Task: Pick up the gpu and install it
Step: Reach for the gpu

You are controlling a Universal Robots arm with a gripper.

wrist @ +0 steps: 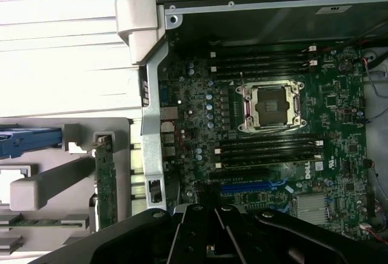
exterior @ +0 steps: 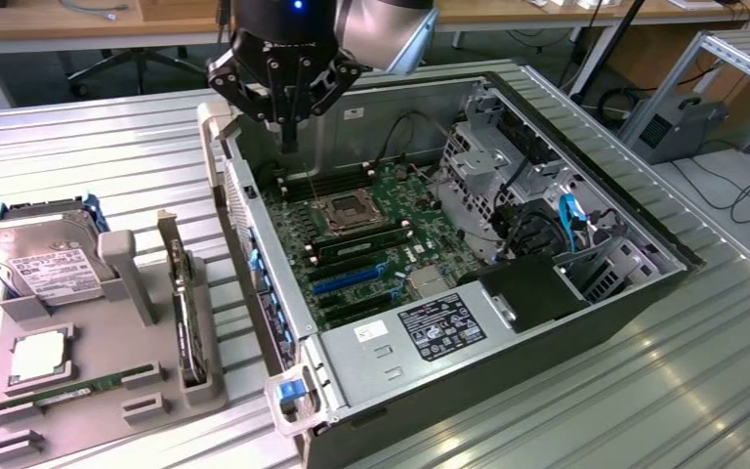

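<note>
Jaws shut tight, nothing held, hang above one open computer case (exterior: 349,362). One gpu (exterior: 187,322) stands on edge in one gray tray (exterior: 114,342), well away from jaws. One hard drive (exterior: 43,259), one RAM stick (exterior: 69,391) there too.

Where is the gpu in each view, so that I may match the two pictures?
Exterior view: gpu stands on edge in the grey holder, at the exterior view's left of the case.
Wrist view: gpu on edge in the same holder, just outside the case wall.
Shared landmark: the CPU socket.
</note>
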